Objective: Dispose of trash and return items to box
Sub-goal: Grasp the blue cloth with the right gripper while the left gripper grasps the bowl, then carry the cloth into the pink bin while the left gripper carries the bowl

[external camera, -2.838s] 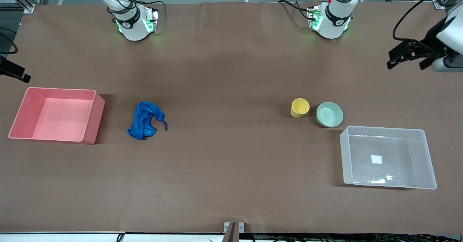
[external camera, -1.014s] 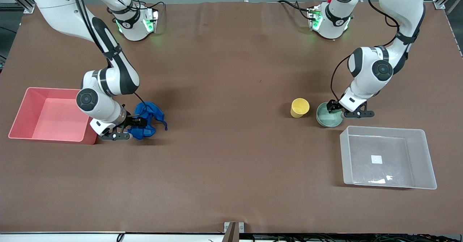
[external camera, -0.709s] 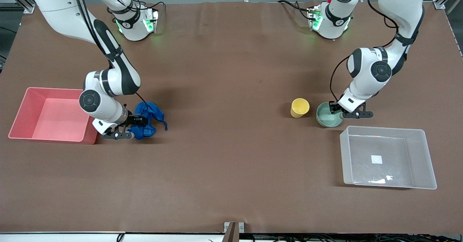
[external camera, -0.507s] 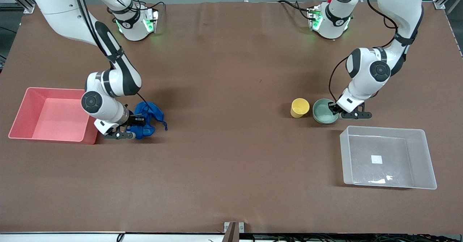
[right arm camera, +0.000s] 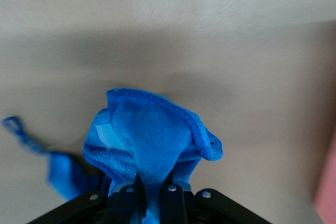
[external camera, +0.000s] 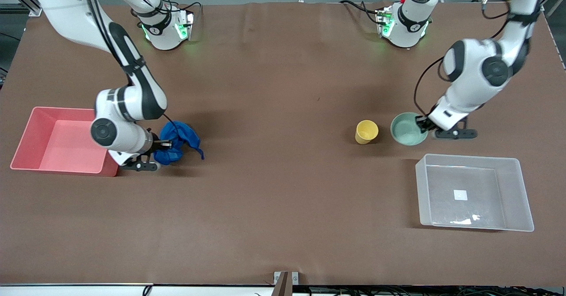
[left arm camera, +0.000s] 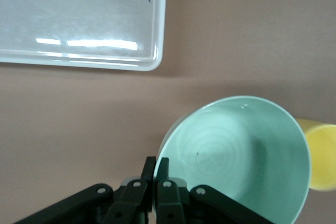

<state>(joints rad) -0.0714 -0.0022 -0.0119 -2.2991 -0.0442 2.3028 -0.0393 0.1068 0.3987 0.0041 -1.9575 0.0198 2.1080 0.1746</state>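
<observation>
While both arms work at once, the blue rag (external camera: 174,142) at centre left is pinched in the right tool (external camera: 155,149), bunched and partly raised, presumably for the pink bin (external camera: 108,154) beside it. At centre right, the mint bowl (external camera: 409,129) is clamped by its rim in the left tool (external camera: 425,124), likely bound for the clear box (external camera: 515,194) at lower right. A yellow cup (external camera: 366,132) stands on the counter (external camera: 283,198) beside the bowl. The right fingertips are hidden by cloth.
</observation>
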